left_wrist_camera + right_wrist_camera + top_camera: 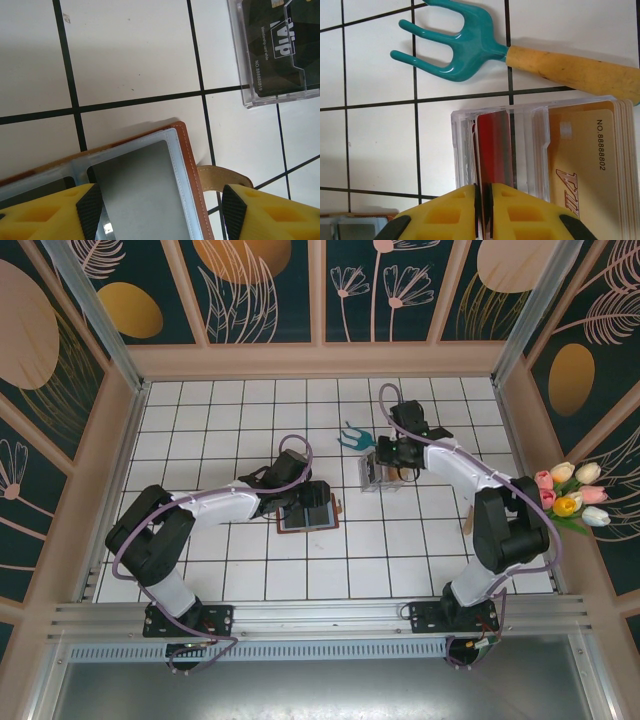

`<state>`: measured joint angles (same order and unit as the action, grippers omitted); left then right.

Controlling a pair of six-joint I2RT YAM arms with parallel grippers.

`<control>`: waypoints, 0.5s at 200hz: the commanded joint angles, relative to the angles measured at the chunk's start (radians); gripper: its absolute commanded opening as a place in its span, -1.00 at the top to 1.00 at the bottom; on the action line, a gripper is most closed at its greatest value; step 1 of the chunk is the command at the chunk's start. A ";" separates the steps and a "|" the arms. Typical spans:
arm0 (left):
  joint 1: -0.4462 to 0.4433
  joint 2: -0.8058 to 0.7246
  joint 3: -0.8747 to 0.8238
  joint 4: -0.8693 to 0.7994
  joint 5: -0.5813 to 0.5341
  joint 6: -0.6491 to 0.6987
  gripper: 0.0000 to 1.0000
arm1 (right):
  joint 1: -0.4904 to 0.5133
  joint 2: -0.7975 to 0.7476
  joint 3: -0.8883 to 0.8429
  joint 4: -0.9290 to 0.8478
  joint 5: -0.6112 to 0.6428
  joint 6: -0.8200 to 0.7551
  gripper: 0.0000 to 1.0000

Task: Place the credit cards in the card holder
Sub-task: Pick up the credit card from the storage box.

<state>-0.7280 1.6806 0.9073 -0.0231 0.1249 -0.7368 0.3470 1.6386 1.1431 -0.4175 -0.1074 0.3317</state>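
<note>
- The right gripper has its yellow fingers pressed together on the near edge of a thin red plastic credit card. The card stands on edge inside a small clear plastic box.
- The box walls and dividers hem the red card closely on both sides. Just to the right of the fingers, in the same box, a stack of gold plastic credit cards shows its printed face.
- Beyond the box from that gripper lies a garden fork with teal tines and a yellow wooden handle. It is just beside the far rim, and I cannot tell whether they touch.
- The left gripper hangs with its black-padded fingers spread wide over an open reddish-brown leather wallet.
- One pad is above the wallet's grey pocket. The other is past the stitched leather edge, by a tan strap.
- Ahead and to the right of the left gripper sits the clear box, apart from the wallet, with a black card inside.
- Bare tiles lie ahead of and to the left of the left gripper.
- The table is white tile with dark grout lines.
- Wood-framed panels painted in dark teal and gold enclose it, and a bunch of tulips sits at the right wall.
</note>
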 commanded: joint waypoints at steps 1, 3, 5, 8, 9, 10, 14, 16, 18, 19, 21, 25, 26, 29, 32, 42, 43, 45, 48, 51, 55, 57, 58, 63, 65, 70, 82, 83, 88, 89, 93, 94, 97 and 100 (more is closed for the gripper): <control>0.005 0.012 0.020 -0.012 0.012 0.014 -0.34 | -0.012 -0.032 -0.014 0.014 -0.057 0.021 0.75; 0.005 0.012 0.021 -0.012 0.012 0.013 -0.34 | -0.012 -0.031 -0.015 0.014 -0.057 0.021 0.75; 0.005 0.012 0.021 -0.013 0.012 0.015 -0.34 | -0.012 -0.031 -0.016 0.014 -0.057 0.021 0.75; 0.005 0.013 0.021 -0.012 0.012 0.015 -0.34 | -0.011 -0.030 -0.016 0.014 -0.057 0.021 0.75; 0.005 0.013 0.020 -0.012 0.012 0.015 -0.34 | -0.012 -0.031 -0.016 0.014 -0.057 0.020 0.75; 0.005 0.012 0.020 -0.012 0.012 0.015 -0.34 | -0.011 -0.031 -0.016 0.014 -0.057 0.021 0.75; 0.005 0.013 0.021 -0.012 0.012 0.016 -0.34 | -0.012 -0.029 -0.016 0.013 -0.055 0.021 0.75; 0.005 0.013 0.019 -0.012 0.012 0.016 -0.34 | -0.012 -0.027 -0.016 0.011 -0.054 0.021 0.75; 0.005 0.013 0.019 -0.012 0.012 0.016 -0.34 | -0.012 -0.027 -0.016 0.012 -0.054 0.022 0.75; 0.005 0.013 0.018 -0.012 0.012 0.016 -0.34 | -0.013 -0.026 -0.016 0.011 -0.054 0.022 0.75; 0.004 0.013 0.018 -0.012 0.013 0.016 -0.34 | -0.013 -0.027 -0.016 0.011 -0.053 0.022 0.75; 0.005 0.013 0.018 -0.011 0.013 0.016 -0.34 | -0.013 -0.027 -0.017 0.011 -0.053 0.021 0.75; 0.006 0.013 0.019 -0.012 0.013 0.016 -0.34 | -0.013 -0.027 -0.017 0.011 -0.053 0.021 0.75; 0.006 0.014 0.018 -0.012 0.012 0.016 -0.34 | -0.014 -0.027 -0.018 0.012 -0.052 0.022 0.74; 0.006 0.013 0.019 -0.012 0.013 0.016 -0.34 | -0.013 -0.027 -0.019 0.013 -0.053 0.023 0.74; 0.005 0.016 0.019 -0.012 0.013 0.016 -0.34 | -0.013 -0.026 -0.020 0.013 -0.054 0.024 0.69; 0.004 0.016 0.019 -0.012 0.013 0.016 -0.34 | -0.013 -0.026 -0.019 0.013 -0.054 0.024 0.68; 0.004 0.015 0.019 -0.012 0.014 0.016 -0.34 | -0.014 -0.024 -0.019 0.013 -0.055 0.024 0.67; 0.005 0.015 0.019 -0.012 0.015 0.016 -0.34 | -0.015 -0.024 -0.019 0.014 -0.057 0.024 0.66; 0.005 0.017 0.017 -0.012 0.015 0.017 -0.34 | -0.014 -0.023 -0.019 0.014 -0.060 0.023 0.65; 0.005 0.017 0.019 -0.013 0.016 0.017 -0.34 | -0.016 -0.022 -0.019 0.015 -0.064 0.023 0.67; 0.005 0.017 0.019 -0.013 0.016 0.016 -0.34 | -0.016 -0.022 -0.019 0.015 -0.065 0.023 0.68; 0.005 0.017 0.019 -0.012 0.016 0.016 -0.34 | -0.016 -0.022 -0.019 0.015 -0.067 0.023 0.69; 0.005 0.017 0.019 -0.012 0.016 0.017 -0.34 | -0.017 -0.020 -0.020 0.017 -0.074 0.024 0.70; 0.004 0.017 0.018 -0.012 0.016 0.017 -0.34 | -0.018 -0.019 -0.020 0.018 -0.076 0.024 0.70; 0.005 0.017 0.019 -0.012 0.016 0.017 -0.34 | -0.017 -0.020 -0.022 0.023 -0.083 0.025 0.70; 0.005 0.017 0.018 -0.012 0.015 0.016 -0.34 | -0.022 -0.020 -0.026 0.032 -0.100 0.026 0.70; 0.005 0.016 0.018 -0.012 0.016 0.016 -0.34 | -0.022 -0.019 -0.026 0.032 -0.101 0.027 0.70; 0.005 0.016 0.019 -0.012 0.016 0.017 -0.34 | -0.023 -0.019 -0.026 0.033 -0.106 0.027 0.71; 0.005 0.017 0.018 -0.012 0.016 0.017 -0.34 | -0.023 -0.019 -0.026 0.034 -0.107 0.027 0.71; 0.005 0.017 0.019 -0.012 0.016 0.016 -0.34 | -0.025 -0.018 -0.028 0.037 -0.113 0.028 0.71; 0.005 0.017 0.019 -0.012 0.017 0.017 -0.34 | -0.026 -0.018 -0.028 0.038 -0.114 0.028 0.71; 0.005 0.017 0.018 -0.013 0.016 0.016 -0.34 | -0.027 -0.017 -0.029 0.039 -0.119 0.029 0.71; 0.004 0.017 0.020 -0.014 0.016 0.016 -0.34 | -0.029 -0.017 -0.030 0.041 -0.124 0.030 0.70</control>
<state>-0.7280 1.6844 0.9073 -0.0242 0.1276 -0.7364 0.3305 1.6386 1.1324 -0.4053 -0.1646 0.3477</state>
